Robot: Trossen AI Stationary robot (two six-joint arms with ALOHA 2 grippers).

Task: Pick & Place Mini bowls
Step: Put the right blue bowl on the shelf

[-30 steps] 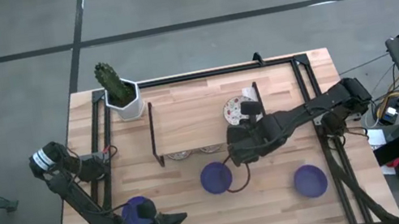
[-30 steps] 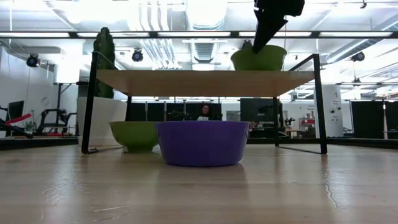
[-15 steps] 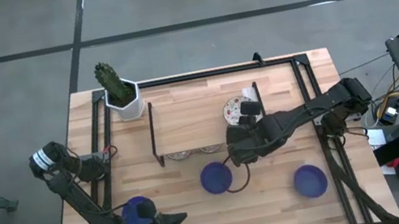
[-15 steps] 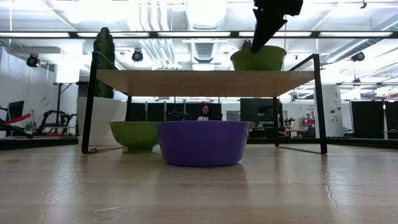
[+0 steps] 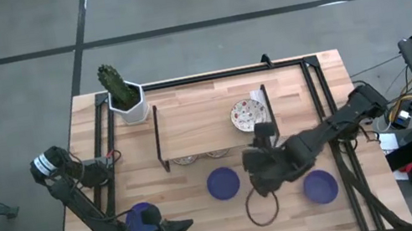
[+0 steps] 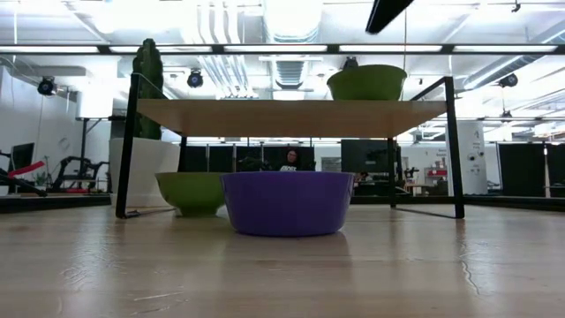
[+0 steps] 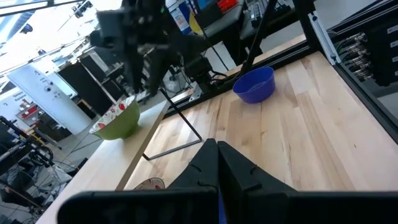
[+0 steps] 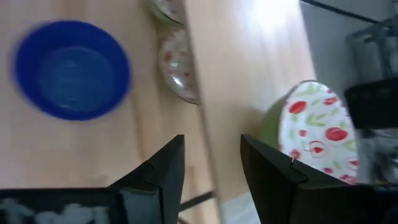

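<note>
Now we judged the flowered bowl (image 5: pixel 247 114) well seated on the shelf (image 5: pixel 199 125) behind the open right pincer (image 5: pixel 263 175); withdrawing straight seemed wise, while the left pincer (image 5: pixel 151 227) waited closed.

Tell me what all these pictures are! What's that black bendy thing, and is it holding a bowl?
The black bendy things are two robot arms at a wooden table. Each ends in a two-finger pincher called a gripper.

One picture looks straight down from above. One looks across from table height. Two come from little cameras on the arms' wrists.

On the table is a small wooden shelf. A flowery bowl sits on top of it, and more flowery bowls peek out underneath. Three blue bowls lie on the table: middle, right, and one by the left arm. A cactus stands in the corner.

Nothing is held. The right gripper is open, just beside the shelf. The left gripper is shut and waits at the front edge.
</note>
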